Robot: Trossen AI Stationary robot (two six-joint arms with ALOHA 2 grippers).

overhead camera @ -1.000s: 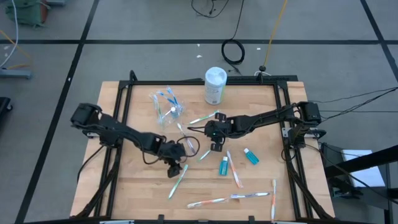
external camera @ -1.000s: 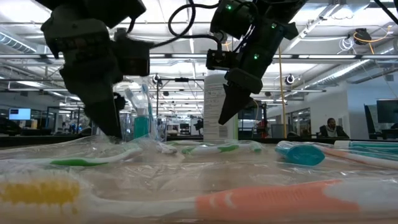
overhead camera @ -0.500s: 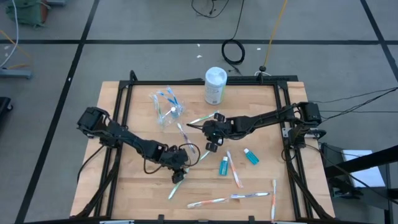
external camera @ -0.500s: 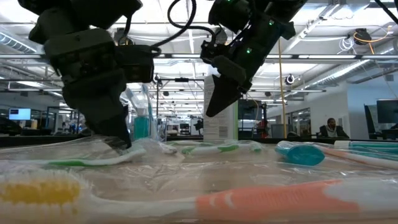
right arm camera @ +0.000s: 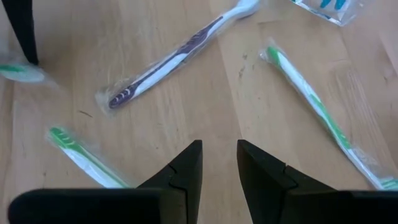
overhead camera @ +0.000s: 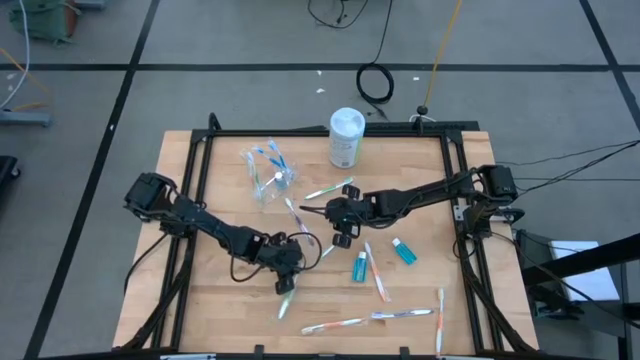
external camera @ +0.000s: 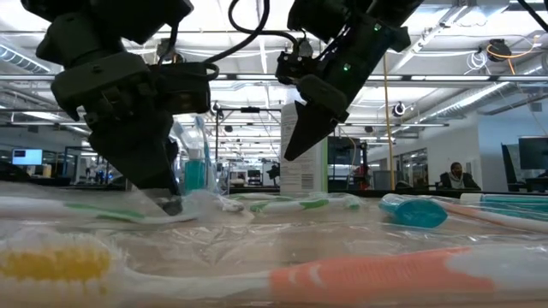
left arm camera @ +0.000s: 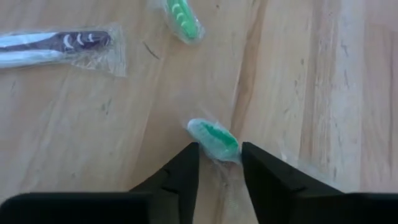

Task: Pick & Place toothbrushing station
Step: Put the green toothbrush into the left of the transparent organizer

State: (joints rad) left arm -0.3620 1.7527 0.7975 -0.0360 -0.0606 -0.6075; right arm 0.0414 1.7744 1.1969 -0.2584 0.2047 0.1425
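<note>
Your left gripper [overhead camera: 285, 283] sits low on the wooden worktop [overhead camera: 220, 300], well in front of the clear cup [overhead camera: 268, 176]. Its jaws are closing around a wrapped green-and-white toothbrush [left arm camera: 214, 138]; in the left wrist view the two dark fingers [left arm camera: 186, 168] flank its crinkled clear sleeve just behind the green bristle end, which pokes out ahead of them. In the low view that brush [external camera: 103, 212] tilts slightly, one end raised off the wood.

Your right gripper [overhead camera: 341, 238] hangs above the worktop, in front of the cup and the white canister [overhead camera: 346, 137]. Its jaws stand a little apart with nothing between them; only bare planks show in the gap.

The cup is a faceted, transparent plastic tumbler with several blue-handled brushes [overhead camera: 270, 157] leaning out of it. Between the cup and the right gripper lie more slim brushes in glossy film: a dark-striped white one [right arm camera: 168, 62] and two green ones [right arm camera: 317, 118] [right arm camera: 81, 155]. Farther from the cup, past the right gripper, rest two stubby teal tubes [overhead camera: 360, 266] [overhead camera: 403, 251] and an orange brush [overhead camera: 378, 277], and more wrapped brushes [overhead camera: 400, 315] near the worktop's front edge.
</note>
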